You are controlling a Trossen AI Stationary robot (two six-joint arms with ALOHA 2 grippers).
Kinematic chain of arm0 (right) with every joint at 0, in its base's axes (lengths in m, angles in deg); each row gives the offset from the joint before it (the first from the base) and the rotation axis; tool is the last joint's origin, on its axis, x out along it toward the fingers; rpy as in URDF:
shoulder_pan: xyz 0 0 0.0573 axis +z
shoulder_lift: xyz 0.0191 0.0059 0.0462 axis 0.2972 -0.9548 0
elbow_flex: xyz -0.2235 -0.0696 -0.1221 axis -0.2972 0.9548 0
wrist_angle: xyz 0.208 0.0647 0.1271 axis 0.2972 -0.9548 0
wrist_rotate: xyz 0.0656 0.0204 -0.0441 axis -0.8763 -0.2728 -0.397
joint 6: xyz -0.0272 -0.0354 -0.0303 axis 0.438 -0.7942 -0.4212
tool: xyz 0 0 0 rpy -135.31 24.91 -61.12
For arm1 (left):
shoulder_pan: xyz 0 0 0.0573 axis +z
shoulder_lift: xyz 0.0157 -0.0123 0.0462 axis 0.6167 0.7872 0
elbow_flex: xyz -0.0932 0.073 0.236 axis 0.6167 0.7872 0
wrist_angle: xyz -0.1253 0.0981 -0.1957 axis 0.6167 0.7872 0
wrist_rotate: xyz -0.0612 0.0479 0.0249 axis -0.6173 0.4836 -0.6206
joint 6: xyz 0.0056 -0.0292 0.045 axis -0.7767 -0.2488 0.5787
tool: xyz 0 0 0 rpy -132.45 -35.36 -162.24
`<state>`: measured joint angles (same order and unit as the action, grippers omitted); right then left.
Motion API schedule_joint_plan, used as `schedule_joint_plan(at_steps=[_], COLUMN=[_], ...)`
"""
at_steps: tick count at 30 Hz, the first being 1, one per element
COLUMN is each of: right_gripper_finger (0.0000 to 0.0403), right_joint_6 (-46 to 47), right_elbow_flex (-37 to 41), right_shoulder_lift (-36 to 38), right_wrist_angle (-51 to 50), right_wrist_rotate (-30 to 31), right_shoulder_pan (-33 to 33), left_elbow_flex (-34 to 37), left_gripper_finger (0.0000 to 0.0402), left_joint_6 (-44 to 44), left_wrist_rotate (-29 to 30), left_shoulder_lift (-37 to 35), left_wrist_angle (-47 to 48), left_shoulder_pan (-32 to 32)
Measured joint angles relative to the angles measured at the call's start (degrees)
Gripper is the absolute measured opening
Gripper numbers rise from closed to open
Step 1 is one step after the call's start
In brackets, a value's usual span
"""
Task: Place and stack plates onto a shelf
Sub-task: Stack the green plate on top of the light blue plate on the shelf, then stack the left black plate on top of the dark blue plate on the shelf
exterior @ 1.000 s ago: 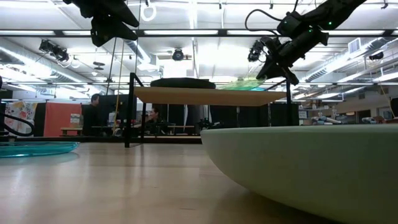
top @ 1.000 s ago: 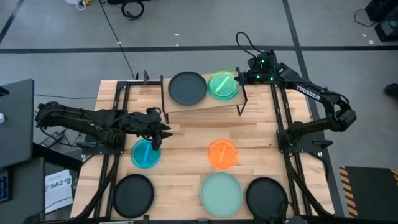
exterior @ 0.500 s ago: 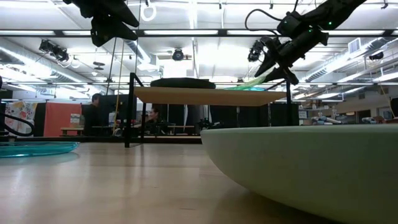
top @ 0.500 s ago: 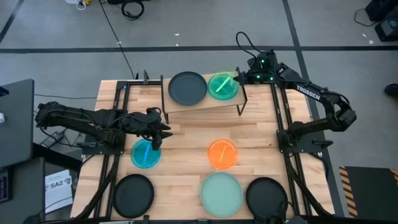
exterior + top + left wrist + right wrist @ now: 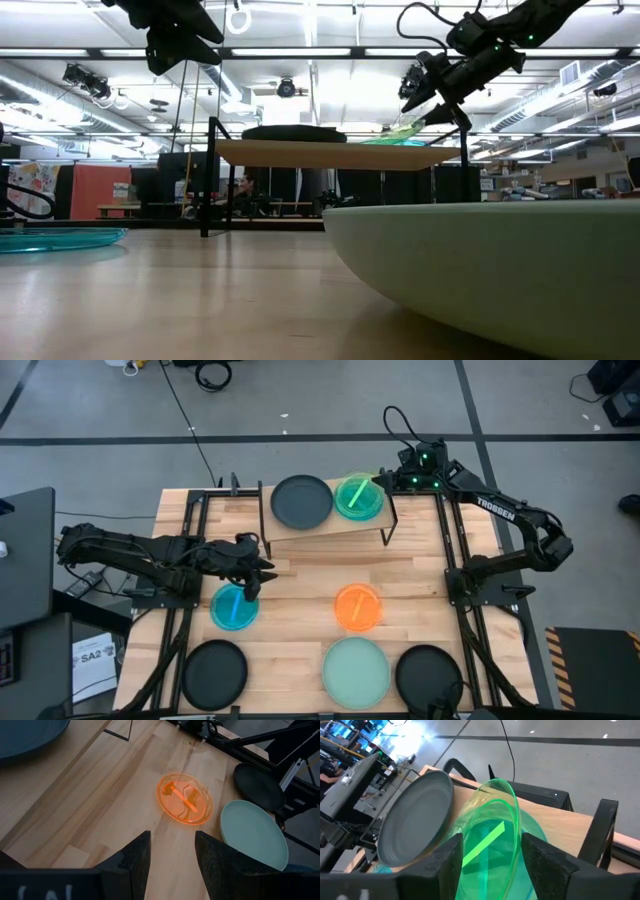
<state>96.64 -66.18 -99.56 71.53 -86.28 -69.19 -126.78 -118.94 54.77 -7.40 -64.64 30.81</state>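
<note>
The shelf point(image 5: 330, 532) stands at the table's far middle. On it lie a dark grey plate point(image 5: 302, 501) and, to its right, a translucent green plate point(image 5: 358, 498). My right gripper point(image 5: 384, 481) hovers open just past the green plate's far right rim point(image 5: 512, 815), fingers on either side of the rim, which stands tilted up against the right finger. My left gripper point(image 5: 252, 582) hangs open above the table's left middle, over the far edge of a blue plate point(image 5: 234, 606), with nothing between its fingers point(image 5: 172, 855).
On the tabletop lie an orange plate point(image 5: 357, 606), a pale mint plate point(image 5: 356, 671) at the near middle and black plates at near left point(image 5: 214, 673) and near right point(image 5: 429, 676). The arms' black frames point(image 5: 455, 560) run along both table sides.
My right gripper has opened, let go of the green plate's rim and risen a little above the shelf. The green plate stays on the shelf beside the dark grey one.
</note>
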Motion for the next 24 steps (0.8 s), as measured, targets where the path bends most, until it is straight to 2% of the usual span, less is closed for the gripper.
schedule_joint_plan(at_steps=[3,12,24], right_gripper_finger=[0.0218,0.0229,0.0227], right_joint_6=[-1.44,-9.69,-9.93], right_elbow_flex=[0.00,0.00,0.00], right_shoulder_lift=[0.00,0.00,0.00], right_wrist_angle=[0.00,0.96,1.01], right_wrist_rotate=[0.99,11.23,11.62], right_shoulder_pan=[-0.08,-0.11,-0.11], left_elbow_flex=[0.00,0.00,-0.02], left_gripper_finger=[0.0160,0.0160,0.0160], left_joint_6=[0.00,0.00,0.41], left_wrist_rotate=[0.01,0.01,-0.01], left_shoulder_lift=[0.00,0.00,0.00], left_wrist_angle=[0.01,-0.01,0.81], left_shoulder_pan=[0.00,0.01,0.02])
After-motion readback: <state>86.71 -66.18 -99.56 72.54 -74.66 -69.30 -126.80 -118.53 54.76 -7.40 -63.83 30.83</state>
